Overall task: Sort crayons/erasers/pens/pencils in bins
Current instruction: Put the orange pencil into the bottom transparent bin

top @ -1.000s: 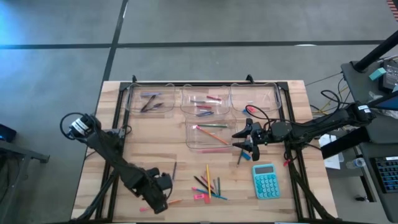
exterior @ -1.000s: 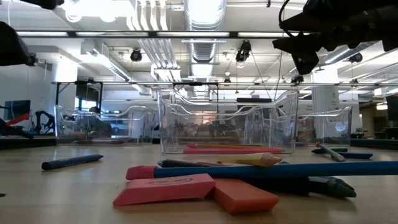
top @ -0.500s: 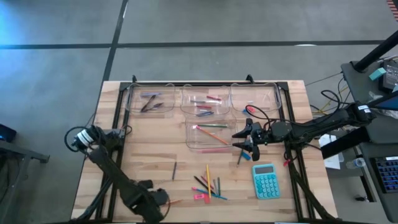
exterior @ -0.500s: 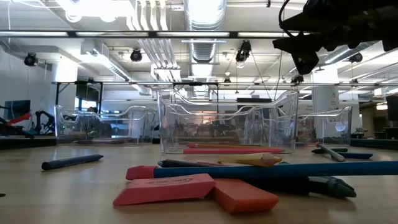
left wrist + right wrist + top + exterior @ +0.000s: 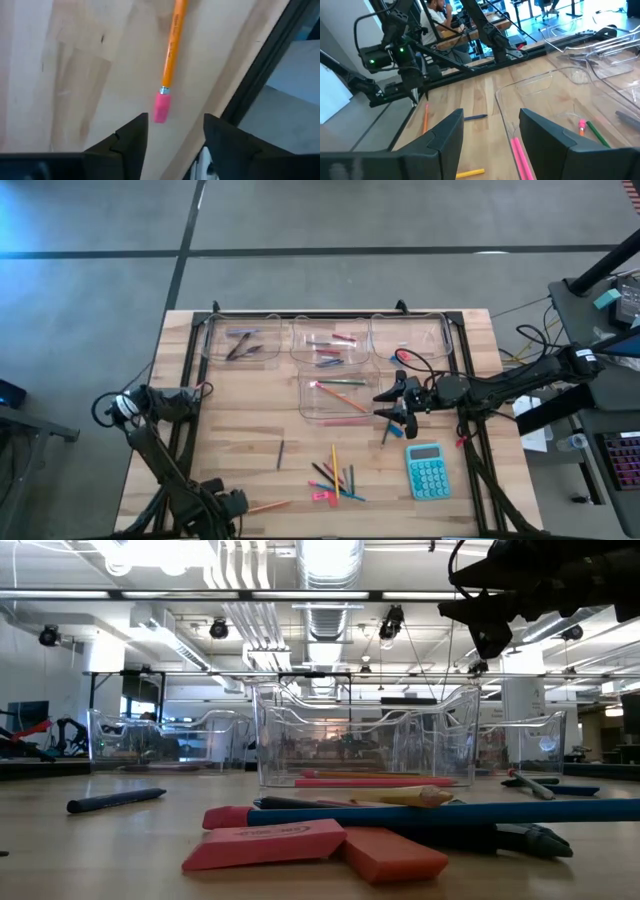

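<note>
Three bins (image 5: 325,340) stand side by side along the table's (image 5: 240,420) far edge, walling it off, and a fourth bin (image 5: 338,396) sits just in front of the middle one, near the centre. The right gripper (image 5: 398,408), jaws apart, hangs beside that bin's right wall, blocking that side. Between the far-left bin and the near edge the left half lies mostly bare, save one dark pen (image 5: 280,453) and an orange pencil (image 5: 268,506). The left gripper (image 5: 228,505), open, sits at the near-left edge. Near centre, a pile (image 5: 335,477) of sticks and a calculator (image 5: 426,470) crowd the front.
</note>
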`<state>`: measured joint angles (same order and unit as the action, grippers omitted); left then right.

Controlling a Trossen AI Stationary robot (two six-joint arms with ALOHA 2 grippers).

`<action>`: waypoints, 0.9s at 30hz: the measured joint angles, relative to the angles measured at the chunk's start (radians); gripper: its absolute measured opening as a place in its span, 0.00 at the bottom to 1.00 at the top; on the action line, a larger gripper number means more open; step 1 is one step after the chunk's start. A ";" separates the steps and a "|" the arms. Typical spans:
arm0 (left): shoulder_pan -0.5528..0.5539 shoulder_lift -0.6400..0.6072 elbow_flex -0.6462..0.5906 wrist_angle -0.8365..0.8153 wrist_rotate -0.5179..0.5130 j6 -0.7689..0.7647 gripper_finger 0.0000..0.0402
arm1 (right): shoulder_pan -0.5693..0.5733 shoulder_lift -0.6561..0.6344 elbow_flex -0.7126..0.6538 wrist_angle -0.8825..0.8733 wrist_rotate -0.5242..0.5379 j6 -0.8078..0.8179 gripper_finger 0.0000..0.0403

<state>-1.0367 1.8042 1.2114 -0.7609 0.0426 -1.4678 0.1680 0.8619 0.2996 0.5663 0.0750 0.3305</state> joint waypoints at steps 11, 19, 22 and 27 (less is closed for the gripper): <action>0.000 0.000 -0.068 0.054 -0.002 -0.018 0.53 | 0.000 0.000 0.000 0.000 0.000 0.001 0.45; 0.000 0.048 -0.076 0.046 0.013 -0.018 0.50 | 0.000 0.000 0.000 0.000 0.000 0.002 0.45; 0.001 0.078 -0.075 0.046 0.023 -0.016 0.47 | 0.000 0.000 0.000 0.000 0.000 0.002 0.45; 0.002 0.097 -0.073 0.038 0.023 -0.012 0.36 | 0.000 0.000 0.000 0.000 0.000 0.002 0.45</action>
<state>-1.0351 1.9007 1.1381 -0.7233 0.0657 -1.4798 0.1680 0.8619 0.2996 0.5665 0.0753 0.3325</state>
